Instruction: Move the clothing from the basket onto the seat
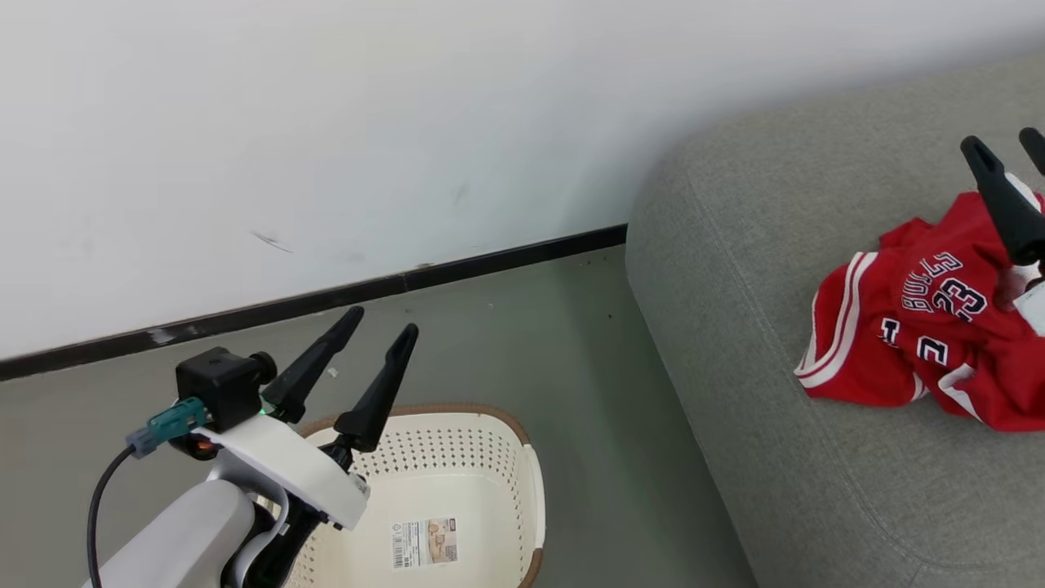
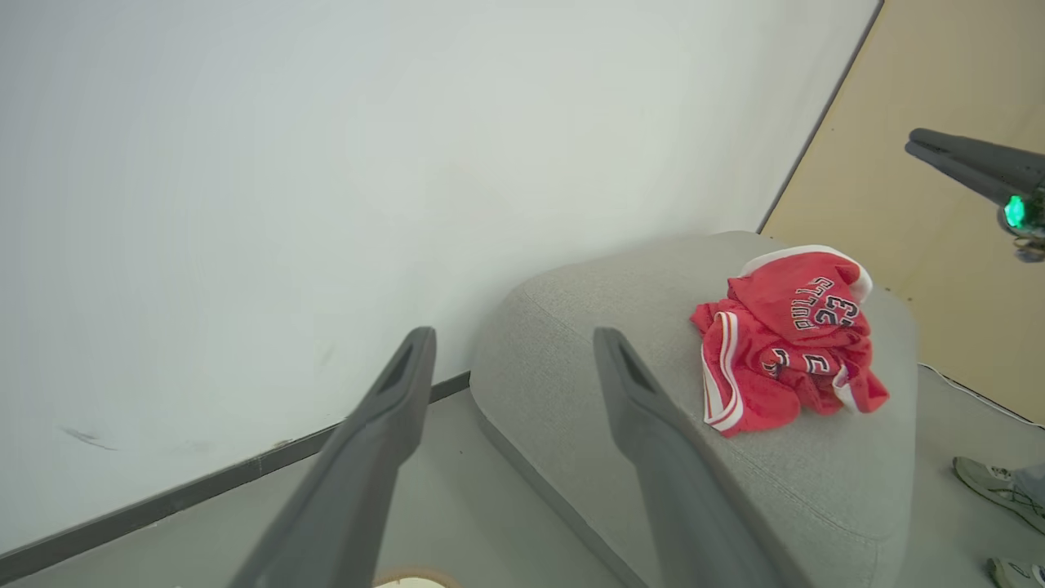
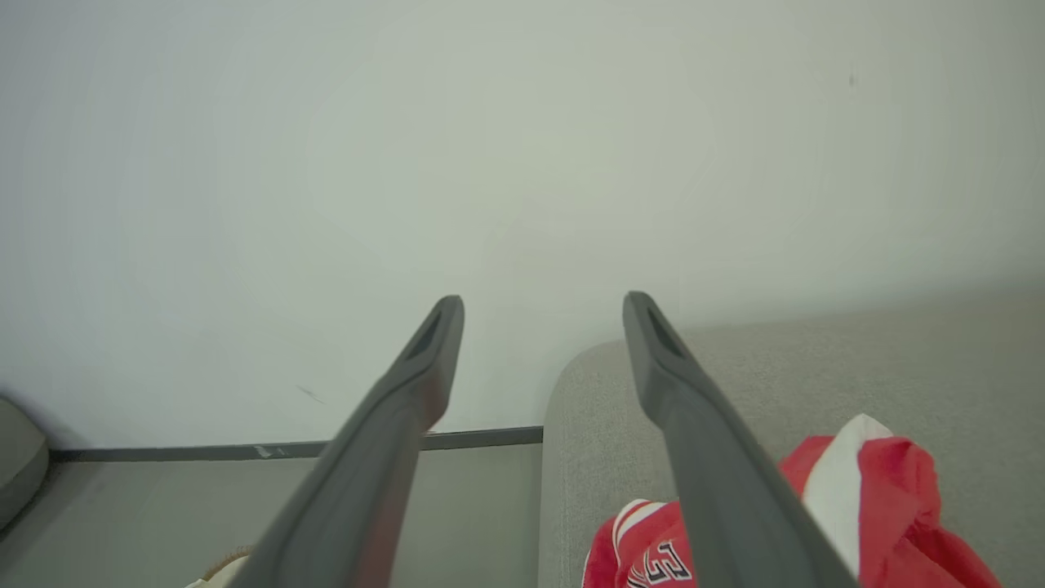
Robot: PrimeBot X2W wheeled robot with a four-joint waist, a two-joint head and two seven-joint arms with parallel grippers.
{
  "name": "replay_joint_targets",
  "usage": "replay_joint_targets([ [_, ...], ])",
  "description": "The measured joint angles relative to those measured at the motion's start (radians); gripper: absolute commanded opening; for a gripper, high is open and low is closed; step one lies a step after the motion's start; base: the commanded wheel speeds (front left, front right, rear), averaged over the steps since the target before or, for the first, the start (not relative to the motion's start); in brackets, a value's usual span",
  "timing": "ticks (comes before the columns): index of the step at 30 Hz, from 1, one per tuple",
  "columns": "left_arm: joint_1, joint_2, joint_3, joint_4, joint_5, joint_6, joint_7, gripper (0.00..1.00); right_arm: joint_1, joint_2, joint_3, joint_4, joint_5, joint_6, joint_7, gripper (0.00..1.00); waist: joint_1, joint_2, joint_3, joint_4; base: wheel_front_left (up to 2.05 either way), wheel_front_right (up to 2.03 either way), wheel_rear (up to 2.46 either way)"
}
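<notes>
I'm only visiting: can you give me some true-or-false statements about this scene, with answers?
1. The red Bulls clothing lies on the grey sofa. True.
2. The laundry basket holds a red garment. False: the part of its inside in view has just a paper label.
3. The left gripper clamps the clothing. False: it is open, above the basket.
4. The right gripper is open above the clothing. True.
5. The basket stands on the sofa. False: it stands on the floor beside it.

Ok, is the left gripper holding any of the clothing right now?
No, in the head view the left gripper has its fingers spread with nothing between them, and the clothing lies on the seat.
</notes>
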Motion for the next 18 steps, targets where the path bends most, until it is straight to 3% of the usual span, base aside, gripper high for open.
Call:
replay_joint_targets([
  [18,0.142,0.001,0.158,0.024,-0.028,0.072,-0.018,1.00,0.122,0.058,0.010,0.003,-0.109,0.000,-0.116,1.00,0.0000,0.0000,-0.068,0.142,0.00,0.00,0.00],
])
